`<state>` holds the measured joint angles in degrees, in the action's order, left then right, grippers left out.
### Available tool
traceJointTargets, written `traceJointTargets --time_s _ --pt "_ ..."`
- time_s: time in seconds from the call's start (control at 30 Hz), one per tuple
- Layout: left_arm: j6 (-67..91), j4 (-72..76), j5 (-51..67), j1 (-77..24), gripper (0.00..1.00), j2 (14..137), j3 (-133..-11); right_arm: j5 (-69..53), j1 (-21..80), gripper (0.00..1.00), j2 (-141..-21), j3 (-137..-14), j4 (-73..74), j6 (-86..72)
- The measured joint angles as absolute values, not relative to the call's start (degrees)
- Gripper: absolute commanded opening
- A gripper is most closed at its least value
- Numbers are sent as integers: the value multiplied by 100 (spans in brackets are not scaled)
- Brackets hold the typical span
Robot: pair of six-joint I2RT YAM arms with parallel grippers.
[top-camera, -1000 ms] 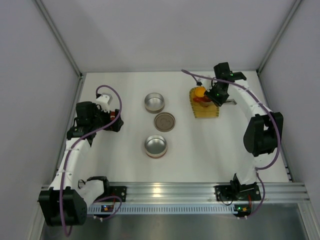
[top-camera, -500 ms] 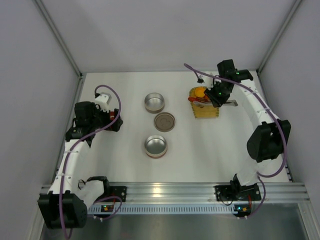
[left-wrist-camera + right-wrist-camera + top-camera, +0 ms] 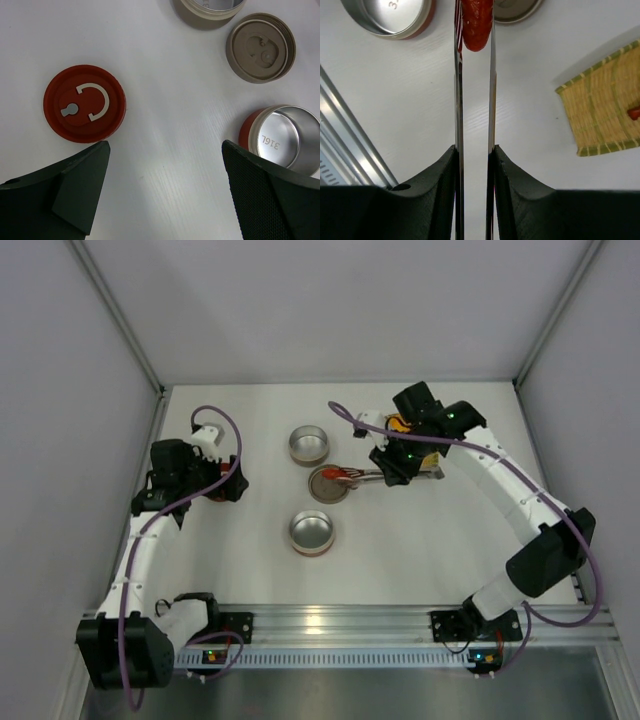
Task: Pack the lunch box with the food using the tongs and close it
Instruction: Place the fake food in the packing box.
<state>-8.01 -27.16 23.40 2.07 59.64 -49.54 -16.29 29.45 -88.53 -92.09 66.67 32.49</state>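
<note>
Pincer on right clamps tongs gripping sausage.

My tongs hold a sausage above the loose lid, between the far tin and near tin; the woven tray lies rightward.

tongs: shiny metal | sausage: glossy | tray: woven, perhaps bamboo

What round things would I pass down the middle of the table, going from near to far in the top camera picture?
steel tin with a red base → flat brown lid → another steel tin
</note>
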Motion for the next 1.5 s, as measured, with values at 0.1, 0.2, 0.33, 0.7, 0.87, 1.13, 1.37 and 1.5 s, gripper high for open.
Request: traceJointTargets --time_s 0.1,0.2,0.33,0.7,0.87,1.13,1.37,1.5 --pt "-803 -2738 2338 207 98 5968 -4954 -1675 3308 0 -8853 -8976 6678 3133" --pt "-801 -2753 2338 207 98 5983 -4954 -1728 3653 0 -8855 -8823 6687 3039" --pt "-801 -2762 2340 207 98 6018 -4954 -1780 3988 0 -8860 -8670 6665 2943" --pt "-801 -2788 2342 207 99 6069 -4954 -1820 4388 0 -8995 -8621 6615 2777" --pt "-803 -2788 2342 207 98 6069 -4954 -1833 4438 0 -9225 -8621 6573 2714" --pt "-803 -2788 2342 207 98 6075 -4954 -1852 4447 0 -9467 -8624 6462 2622" --pt "-808 -2788 2340 207 99 6104 -4954 -1852 4451 0 -9703 -8624 6449 2585" --pt "-808 -2786 2342 207 98 6121 -4954 -1852 4453 10 -9734 -8637 6453 2587"
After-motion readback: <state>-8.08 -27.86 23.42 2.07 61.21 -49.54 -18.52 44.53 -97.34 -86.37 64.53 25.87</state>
